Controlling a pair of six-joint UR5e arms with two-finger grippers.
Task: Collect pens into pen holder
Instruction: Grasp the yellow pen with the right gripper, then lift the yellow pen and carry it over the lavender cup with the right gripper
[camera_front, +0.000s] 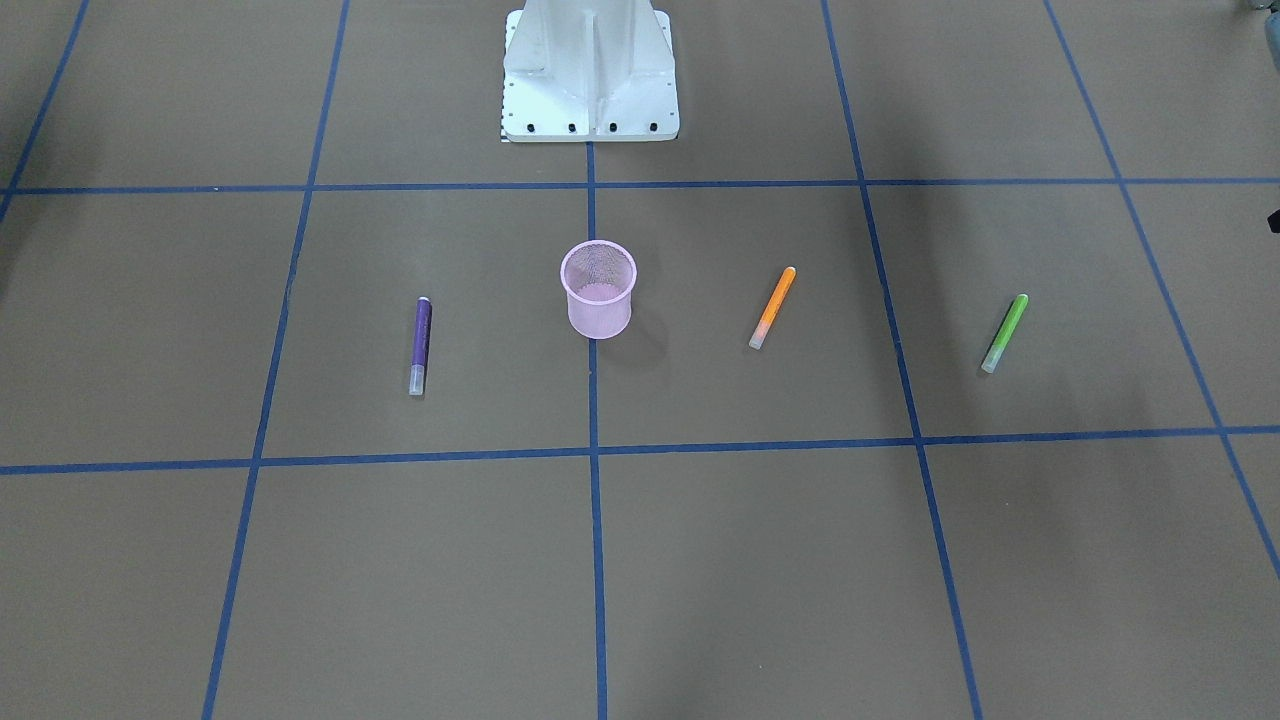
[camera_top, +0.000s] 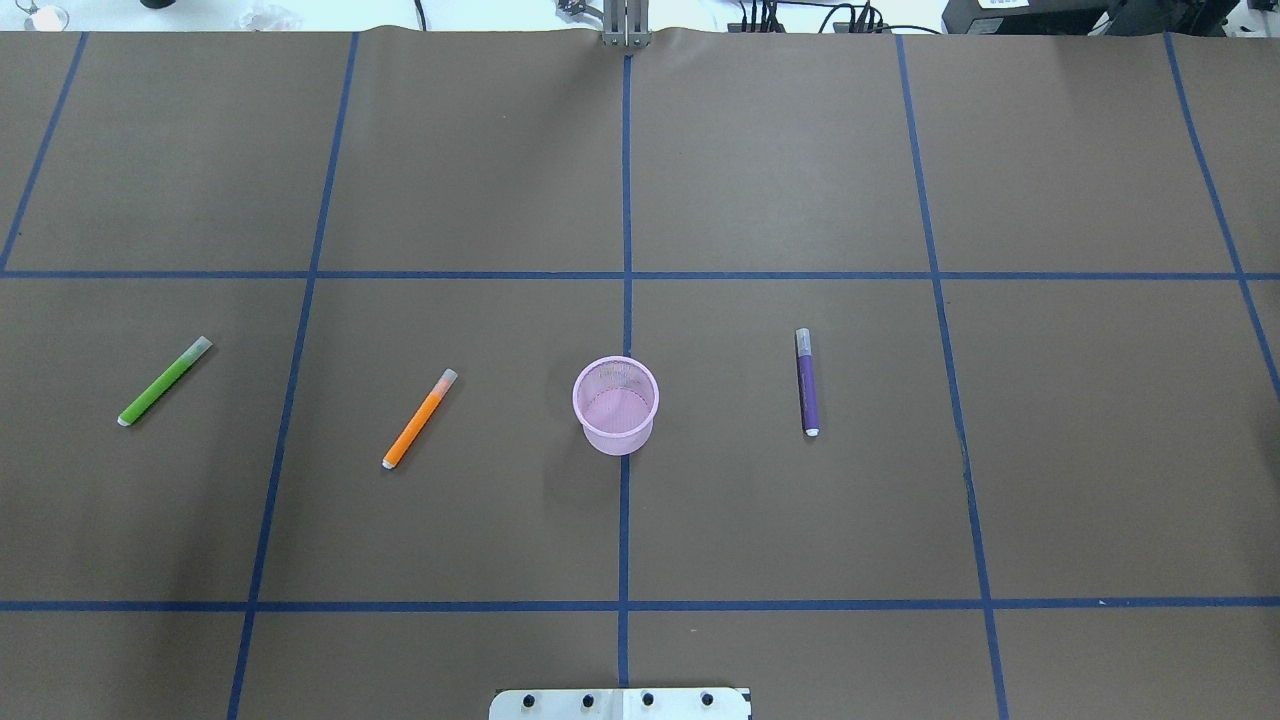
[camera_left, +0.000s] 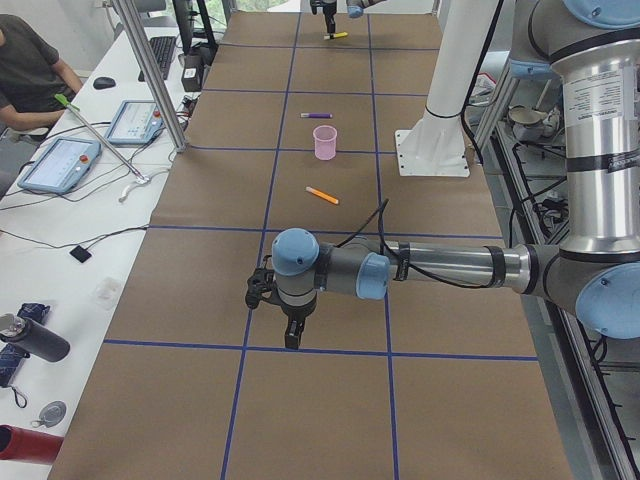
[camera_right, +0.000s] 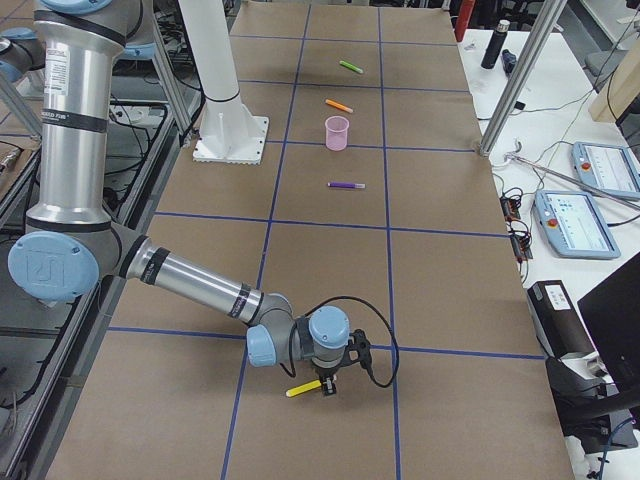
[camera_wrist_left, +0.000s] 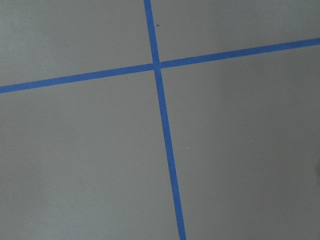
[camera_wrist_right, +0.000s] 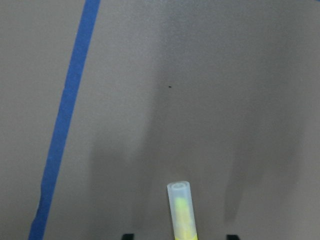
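The pink mesh pen holder (camera_front: 598, 288) (camera_top: 616, 405) stands upright at the table's middle. A purple pen (camera_top: 807, 381), an orange pen (camera_top: 419, 418) and a green pen (camera_top: 164, 381) lie flat around it, apart from it. A yellow pen (camera_right: 303, 389) lies far out at the table's right end. My right gripper (camera_right: 327, 386) is down over one end of it. In the right wrist view the yellow pen (camera_wrist_right: 181, 210) sits between two dark fingertips (camera_wrist_right: 128, 236) set well apart, so the gripper is open. My left gripper (camera_left: 290, 335) hangs high over bare table at the left end. I cannot tell its state.
The white robot pedestal (camera_front: 590, 80) (camera_top: 620, 703) stands behind the cup. Blue tape lines (camera_wrist_left: 165, 135) grid the brown table cover. Benches with tablets (camera_left: 65, 160) (camera_right: 585, 215) and a seated person (camera_left: 25, 70) flank the table's far side.
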